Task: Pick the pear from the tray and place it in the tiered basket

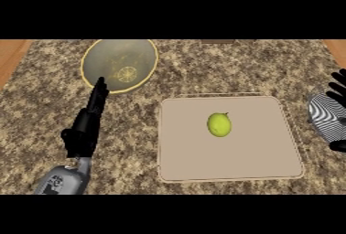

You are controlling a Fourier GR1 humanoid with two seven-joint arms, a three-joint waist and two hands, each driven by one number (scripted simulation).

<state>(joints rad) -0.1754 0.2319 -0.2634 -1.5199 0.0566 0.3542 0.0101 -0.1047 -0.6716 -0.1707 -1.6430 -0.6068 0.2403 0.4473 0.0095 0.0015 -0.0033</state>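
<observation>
The pear [219, 124] sits mid-tray [189, 155], untouched. My left hand [83, 131] lies flat, fingers straight and together, pointing toward the round dish - while my right hand [337, 93] rests open at the right edge, probably the nearer of the 2.

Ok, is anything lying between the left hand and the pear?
Nothing loose. In the head view, only bare counter and then the left side of the tray separate the left hand from the pear.

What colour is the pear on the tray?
The pear is yellow-green; the head view shows it best.
</observation>
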